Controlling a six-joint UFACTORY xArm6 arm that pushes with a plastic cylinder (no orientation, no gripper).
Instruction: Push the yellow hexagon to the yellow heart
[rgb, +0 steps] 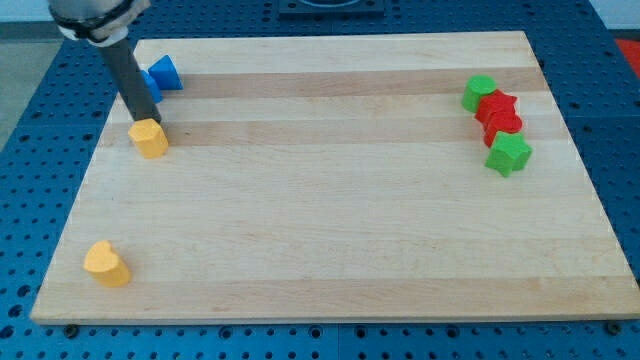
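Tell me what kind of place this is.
Probably a robotics lab bench: a wooden board lies on a blue perforated table, my tip touches the yellow hexagon, and the yellow heart sits near the view's bottom left.

A pale wooden board fills most of the view, its planks running left to right in light and slightly darker stripes, the grain clearly showing. Around it on every side sits a blue metal table covered in a regular grid of small dark holes. At the view's top centre, just beyond the board's far edge, a dark grey block peeks in, cut off by the frame. The light is even and bright, with only soft, short shadows on the wood.
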